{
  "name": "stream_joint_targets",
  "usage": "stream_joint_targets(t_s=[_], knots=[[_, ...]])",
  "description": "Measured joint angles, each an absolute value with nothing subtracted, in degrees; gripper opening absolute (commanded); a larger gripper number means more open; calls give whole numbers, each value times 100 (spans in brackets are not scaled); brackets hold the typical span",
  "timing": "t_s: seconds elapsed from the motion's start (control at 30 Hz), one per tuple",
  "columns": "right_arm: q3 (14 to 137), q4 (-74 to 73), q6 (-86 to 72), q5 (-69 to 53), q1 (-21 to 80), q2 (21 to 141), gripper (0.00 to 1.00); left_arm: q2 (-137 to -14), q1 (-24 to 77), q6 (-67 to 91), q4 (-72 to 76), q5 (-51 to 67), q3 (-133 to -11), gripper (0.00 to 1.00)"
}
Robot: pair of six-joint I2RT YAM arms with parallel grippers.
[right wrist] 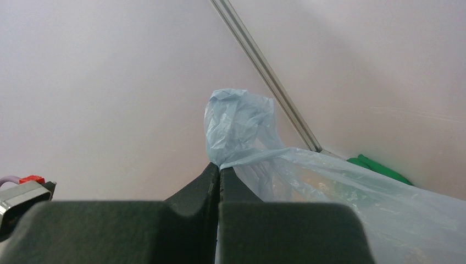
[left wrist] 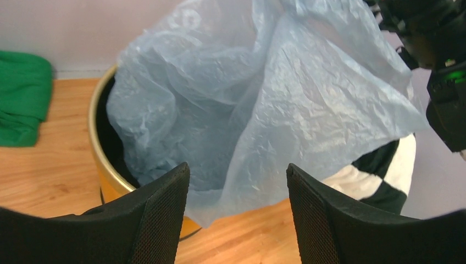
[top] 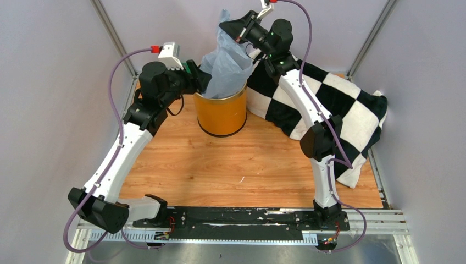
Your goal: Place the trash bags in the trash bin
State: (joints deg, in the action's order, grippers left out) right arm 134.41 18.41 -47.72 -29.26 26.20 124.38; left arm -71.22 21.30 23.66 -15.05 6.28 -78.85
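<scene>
Top external view has the bag (top: 225, 60) rising tall out of the bin (top: 221, 113), which stands at the back of the desk (top: 220, 165). The bag's long axis runs up from the bin's mouth and leans slightly right, ending at the right hand (top: 233, 27). That hand pinches the bag's top peak, its fingers closed flat together on the film.

The left hand (top: 202, 77) sits at the bin's left rim, level with the bag's lower bulge. Its jaws are spread wide and hold nothing, and the bag lies straight ahead of them. So the left hand is nearer the bulk and the right has only the tip.

Most of the bag is above the rim, and in the left wrist view one fold drapes outside it. Getting the bag in will likely mean bringing the peak down along that axis while the bulge is pushed inward.

How much film is already inside is hidden by the bag itself. Whether the left fingertips touch it cannot be told. The blanket (top: 329, 104) lies just beside the bin, but any contact between them is hard to make out.
</scene>
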Motion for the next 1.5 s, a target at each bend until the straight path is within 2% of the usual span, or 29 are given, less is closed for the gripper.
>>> stream_joint_targets(t_s=[0.2, 0.27, 0.57, 0.67, 1.07, 1.2, 1.23, 1.5], knots=[[13485, 1841, -4783, -2877, 2628, 12449, 0, -7207, 2257, 2292, -1568, 934, -7802, 68], [13502, 1841, -4781, -2867, 2635, 12449, 0, -7262, 2276, 2292, -1566, 1015, -7802, 65], [13517, 1839, -4781, -2858, 2639, 12446, 0, -7651, 2340, 2373, -1505, 1020, -7647, 8], [13517, 1837, -4779, -2906, 2639, 12446, 0, -7859, 2340, 2418, -1439, 733, -7649, 0], [12811, 1317, -4456, -3328, 2641, 11880, 0, -9100, 2132, 2532, -1385, -622, -8379, 2], [12431, 1105, -4316, -3498, 2641, 11638, 0, -9091, 2108, 2574, -1437, -644, -8340, 30], [12374, 1061, -4287, -3555, 2641, 11609, 0, -9048, 2108, 2591, -1435, -637, -8302, 35], [12311, 766, -4209, -3981, 2650, 11598, 0, -8020, 2110, 2569, -1695, -530, -8114, 51]])
